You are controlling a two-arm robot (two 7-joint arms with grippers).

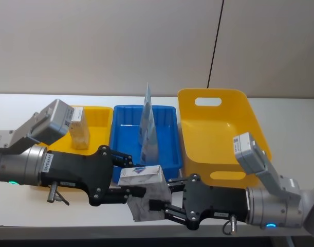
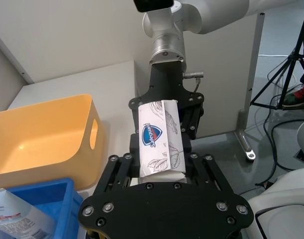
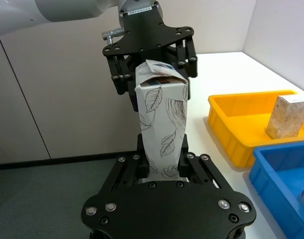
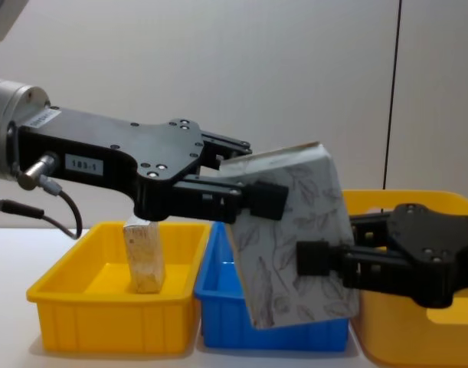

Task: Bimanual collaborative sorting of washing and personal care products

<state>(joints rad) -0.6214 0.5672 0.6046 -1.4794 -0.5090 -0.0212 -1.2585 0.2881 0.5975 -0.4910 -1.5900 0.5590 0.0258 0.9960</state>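
On the white table (image 1: 23,105), a shallow yellow plastic tray (image 1: 101,114) sits left, a blue plastic tray (image 1: 168,114) middle, and a large yellow basket with handle holes (image 1: 218,135) right.

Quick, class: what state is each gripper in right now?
The left gripper: shut on the leaf-print pack.
The right gripper: shut on the other end of the same pack.

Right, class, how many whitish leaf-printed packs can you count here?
1. One pack is gripped in the air by the left gripper and the right gripper. More may hide behind the arms.
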